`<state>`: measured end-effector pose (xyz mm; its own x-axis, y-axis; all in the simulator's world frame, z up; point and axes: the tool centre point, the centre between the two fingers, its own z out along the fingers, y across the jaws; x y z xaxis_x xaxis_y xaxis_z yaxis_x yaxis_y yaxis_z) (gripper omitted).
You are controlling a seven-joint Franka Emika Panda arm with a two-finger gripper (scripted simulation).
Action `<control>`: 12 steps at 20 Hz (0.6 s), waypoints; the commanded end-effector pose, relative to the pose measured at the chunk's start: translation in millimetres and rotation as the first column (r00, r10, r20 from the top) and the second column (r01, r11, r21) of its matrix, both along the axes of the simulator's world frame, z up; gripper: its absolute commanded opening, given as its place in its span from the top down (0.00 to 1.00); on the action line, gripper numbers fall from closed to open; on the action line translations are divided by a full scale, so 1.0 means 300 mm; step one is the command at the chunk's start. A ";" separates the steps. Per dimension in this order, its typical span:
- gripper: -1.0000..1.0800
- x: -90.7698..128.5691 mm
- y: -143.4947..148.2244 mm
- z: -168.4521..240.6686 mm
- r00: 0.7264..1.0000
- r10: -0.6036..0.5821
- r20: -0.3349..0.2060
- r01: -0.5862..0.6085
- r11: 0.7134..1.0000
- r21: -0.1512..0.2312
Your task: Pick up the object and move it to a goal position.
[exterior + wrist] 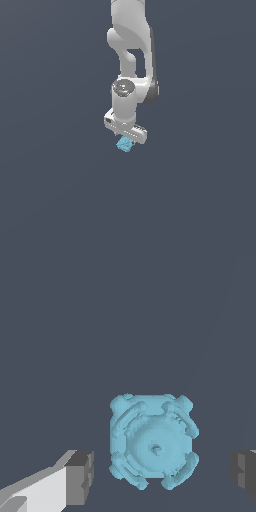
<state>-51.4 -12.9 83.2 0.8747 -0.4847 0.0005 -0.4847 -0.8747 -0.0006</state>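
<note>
Item one, the worktop: we recorded a plain dark grey-blue surface filling both views, with no goal marker that we could see.

Item two, the arm: white, reaching down from the upper edge of the exterior view, wrist pointed at the surface.

Item three, the hand: we found it open. In the wrist view its two dark fingers stood on either side of the block with clear gaps, touching nothing.

Item four, the block: small, light blue, lumpy, with a round hollow in its upper face. It lay directly beneath the hand, between the fingers though nearer one than the other; in the exterior view it showed just under the hand. We could not tell how far above it the fingertips hung.

Risks noted, as our judgement: the off-centre position could let the nearer finger strike first and push or turn the block. Its knobbly sides offer poor flat contact, so a shallow close might pinch only the bumps and let it slip during lifting.
</note>
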 end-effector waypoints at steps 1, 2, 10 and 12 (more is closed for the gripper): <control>0.04 -0.003 -0.001 -0.030 1.000 -0.001 -0.001 0.001 1.000 0.000; 0.04 -0.003 -0.001 -0.047 1.000 -0.002 -0.001 0.002 1.000 0.000; 0.04 -0.004 -0.001 -0.141 1.000 -0.004 -0.001 0.004 1.000 0.000; 0.04 -0.003 -0.001 -0.145 1.000 -0.004 -0.001 0.004 1.000 0.000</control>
